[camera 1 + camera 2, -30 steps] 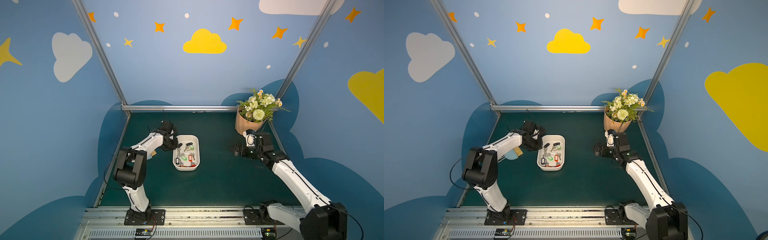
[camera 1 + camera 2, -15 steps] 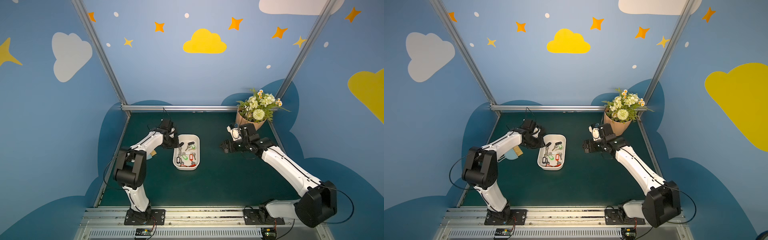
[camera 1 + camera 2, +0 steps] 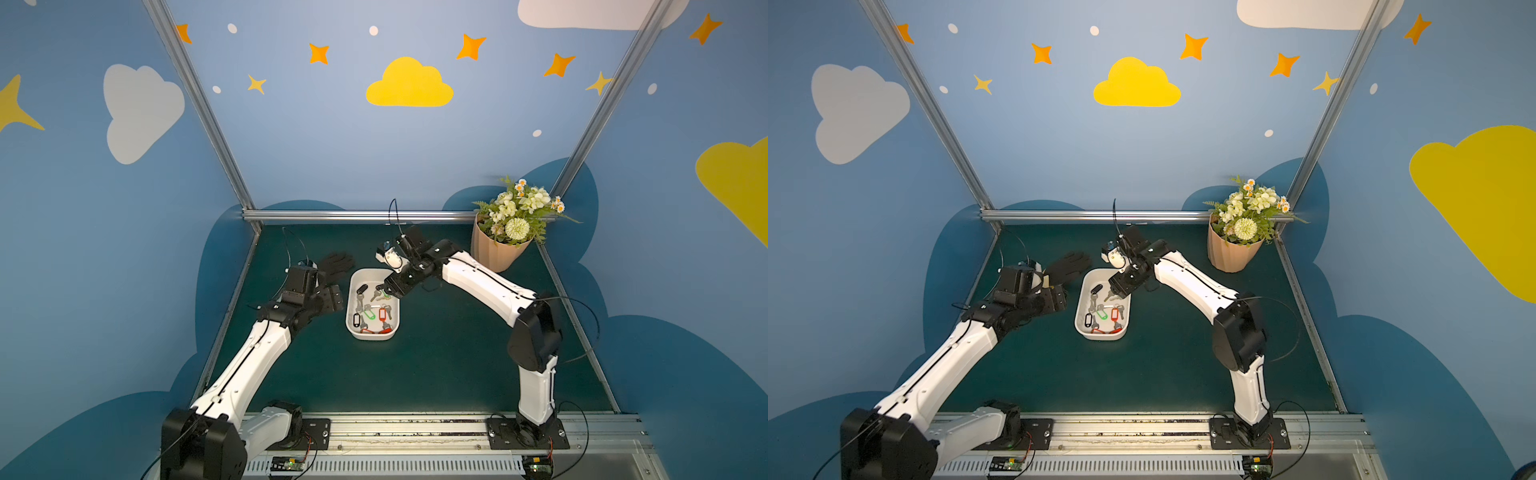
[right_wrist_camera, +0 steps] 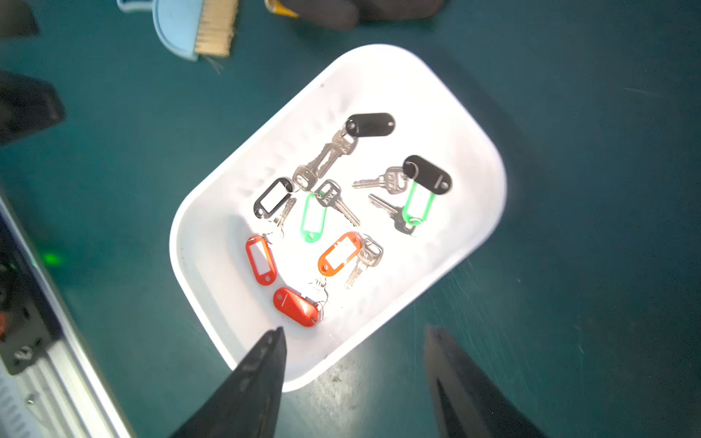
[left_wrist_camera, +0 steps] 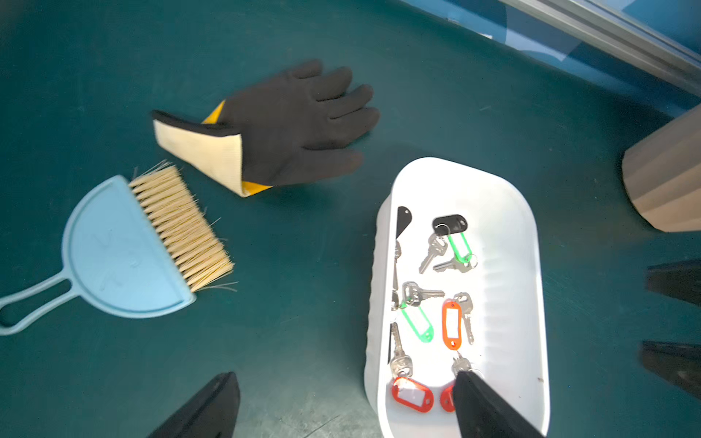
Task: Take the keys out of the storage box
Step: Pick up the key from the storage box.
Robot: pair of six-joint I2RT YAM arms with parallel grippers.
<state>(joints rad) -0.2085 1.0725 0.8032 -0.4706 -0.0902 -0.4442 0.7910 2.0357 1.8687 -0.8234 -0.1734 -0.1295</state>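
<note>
In a top view my right tool (image 3: 384,289) hangs over the far end of the shallow white plastic storage box (image 3: 372,336). The small metal keys on coloured plastic tags (image 3: 370,309) lie below it. In the left wrist view, the left tool (image 5: 343,375) gapes empty, with the box just beside it. In the right wrist view, the right tool's jaws stand apart, holding nothing. The keys look light, stiff and slippery, so I'd pinch a tag.

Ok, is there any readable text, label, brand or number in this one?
No readable text anywhere.
Key tags: the white inserts look blank.
Keys: any stamping is too small to read.
Blue hand brush: a raised mark on its back, too blurred to read.
</note>
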